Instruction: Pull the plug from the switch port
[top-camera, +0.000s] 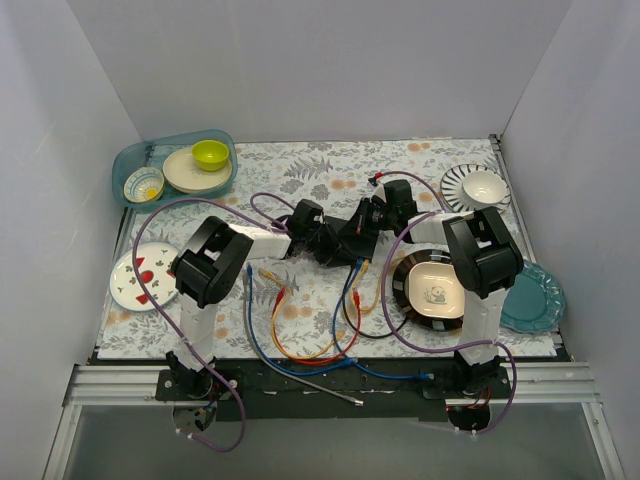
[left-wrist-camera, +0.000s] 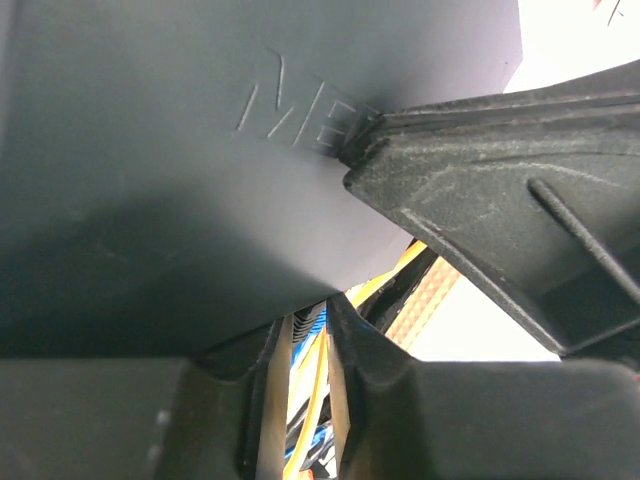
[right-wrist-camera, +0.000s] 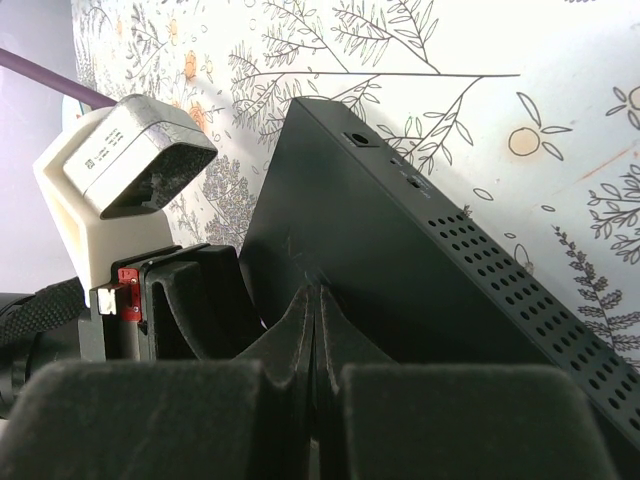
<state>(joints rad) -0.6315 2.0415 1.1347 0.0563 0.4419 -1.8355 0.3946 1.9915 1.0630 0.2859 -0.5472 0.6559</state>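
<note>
On my top view the blue tray sits at the upper left of the counter. It holds a small patterned bowl and a cream plate with a green bowl on it. At the upper right a striped plate carries a white bowl. The panda plate lies at right of centre, partly covered by my right arm, with a teal plate just beside it at the right edge. A white plate with red marks lies at the left, close to my left arm. The switch is at the centre of that view, wedged between both wrists and tilted up on one long edge, its vented side facing the right camera. The right end effector has its fingers pressed together against the switch's broad face. I cannot tell whether they pinch anything. The left end effector shows a narrow gap beneath the switch's face, and I cannot tell if it grips. Loose coloured cables sprawl across the counter below the switch. The black plug shows between my left end effector's fingers, at the switch's edge.
</note>
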